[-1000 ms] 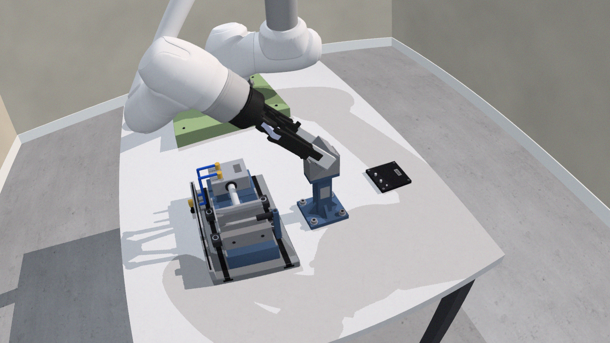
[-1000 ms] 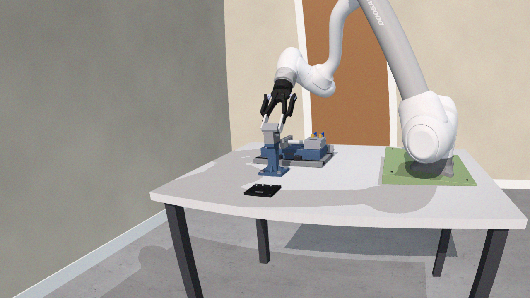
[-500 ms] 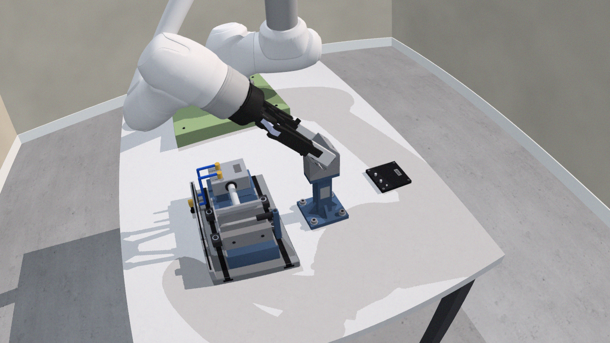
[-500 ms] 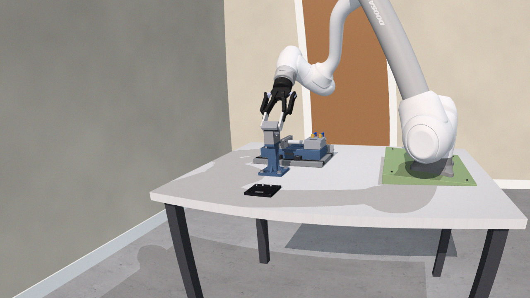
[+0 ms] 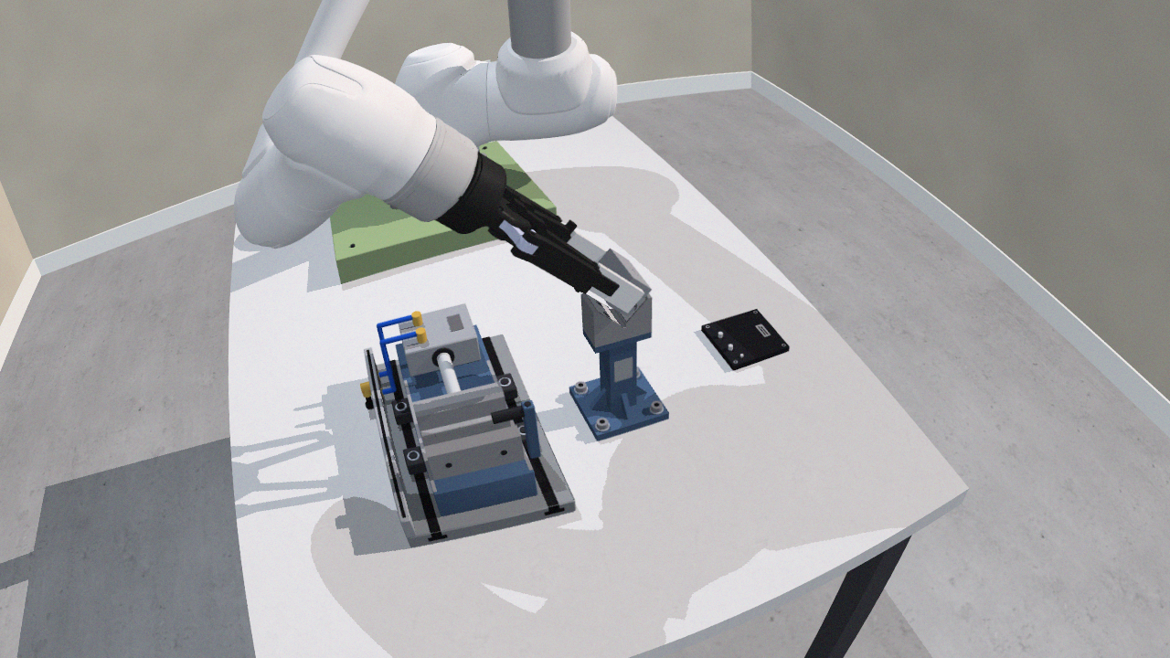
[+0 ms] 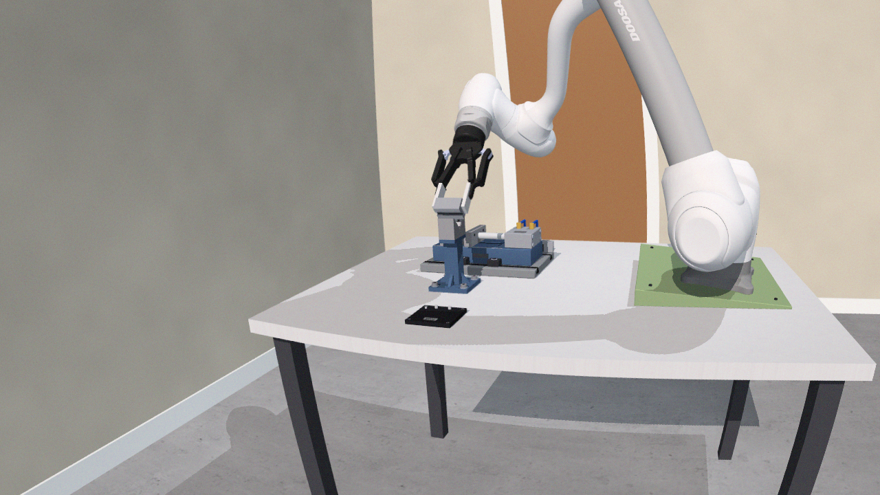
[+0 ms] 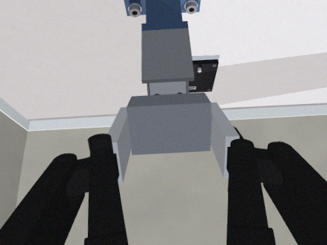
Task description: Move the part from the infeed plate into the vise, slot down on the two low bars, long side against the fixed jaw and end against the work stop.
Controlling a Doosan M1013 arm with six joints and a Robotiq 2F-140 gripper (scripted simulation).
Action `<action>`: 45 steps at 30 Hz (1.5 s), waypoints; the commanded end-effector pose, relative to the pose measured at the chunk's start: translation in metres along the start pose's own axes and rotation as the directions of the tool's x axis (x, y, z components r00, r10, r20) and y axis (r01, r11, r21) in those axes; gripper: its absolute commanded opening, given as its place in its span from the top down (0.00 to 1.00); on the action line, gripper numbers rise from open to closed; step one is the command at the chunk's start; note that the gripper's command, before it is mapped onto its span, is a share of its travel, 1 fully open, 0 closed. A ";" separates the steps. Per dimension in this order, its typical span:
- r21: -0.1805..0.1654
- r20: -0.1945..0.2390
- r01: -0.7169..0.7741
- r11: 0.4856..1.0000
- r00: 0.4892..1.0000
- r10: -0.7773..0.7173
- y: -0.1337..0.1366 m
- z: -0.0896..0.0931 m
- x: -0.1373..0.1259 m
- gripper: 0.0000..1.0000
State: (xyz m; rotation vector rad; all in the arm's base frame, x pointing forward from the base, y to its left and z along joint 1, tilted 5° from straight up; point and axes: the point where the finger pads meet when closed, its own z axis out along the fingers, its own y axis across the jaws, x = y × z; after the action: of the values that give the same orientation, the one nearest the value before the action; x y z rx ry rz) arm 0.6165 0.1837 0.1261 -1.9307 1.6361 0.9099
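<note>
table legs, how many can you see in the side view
4. Front left, front right, back left and back right, each under a corner of the table. None looks hidden.

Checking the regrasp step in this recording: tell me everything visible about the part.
The part is a plain grey block, metal by its look, with flat faces. The gripper is shut on it, one light pad against each end. It hangs just above the V-block; the exterior view shows a thin gap, so it seems lifted clear. In the top view it is tilted, one corner up. Its slot shows in no view. The infeed plate is bare.
</note>
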 end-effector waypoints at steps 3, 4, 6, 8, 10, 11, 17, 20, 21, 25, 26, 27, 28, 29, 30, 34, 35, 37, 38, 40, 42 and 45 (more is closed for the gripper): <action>0.000 0.000 0.000 1.000 1.000 0.000 0.000 -0.002 -0.002 1.00; 0.000 0.000 0.000 1.000 1.000 0.000 0.000 -0.002 -0.002 1.00; 0.000 0.000 0.000 1.000 1.000 0.000 0.000 -0.003 -0.003 1.00; 0.000 0.000 0.000 1.000 1.000 0.000 0.000 -0.003 -0.003 1.00; 0.000 0.000 0.000 1.000 1.000 0.000 0.000 -0.004 -0.004 1.00; 0.000 0.000 0.000 1.000 1.000 0.000 0.000 -0.004 -0.004 1.00; 0.000 0.000 0.000 1.000 1.000 0.000 0.000 -0.005 -0.005 1.00; 0.000 0.000 0.000 1.000 1.000 0.000 0.000 -0.005 -0.005 1.00; 0.000 0.000 0.000 1.000 1.000 0.000 0.000 -0.005 -0.005 1.00; 0.000 0.000 0.000 1.000 1.000 0.000 0.000 -0.005 -0.006 1.00; 0.000 0.000 0.000 1.000 1.000 0.000 0.000 -0.006 -0.006 1.00; 0.000 0.000 0.000 1.000 1.000 0.000 0.000 -0.006 -0.006 1.00; 0.000 0.000 0.000 1.000 1.000 0.000 0.000 -0.006 -0.006 1.00; 0.000 0.000 0.000 1.000 1.000 0.000 0.000 -0.006 -0.006 1.00; 0.000 0.000 0.000 1.000 1.000 0.000 0.000 -0.006 -0.006 1.00; 0.000 0.000 0.000 1.000 1.000 0.000 0.000 -0.006 -0.006 1.00; 0.000 0.000 0.000 1.000 1.000 0.000 0.000 -0.006 -0.006 1.00; 0.000 0.000 0.000 1.000 1.000 0.000 0.000 -0.006 -0.006 1.00; 0.000 0.000 0.000 1.000 1.000 0.000 0.000 -0.006 -0.006 1.00; 0.000 0.000 0.000 1.000 1.000 0.000 0.000 -0.006 -0.006 1.00; 0.000 0.000 0.000 1.000 1.000 0.000 0.000 -0.006 -0.006 1.00; 0.000 0.000 0.000 1.000 1.000 0.000 0.000 -0.006 -0.006 1.00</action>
State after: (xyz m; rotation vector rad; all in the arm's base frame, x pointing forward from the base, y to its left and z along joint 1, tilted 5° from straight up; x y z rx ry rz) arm 0.6172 0.1836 0.1340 -1.9307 1.6361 0.9099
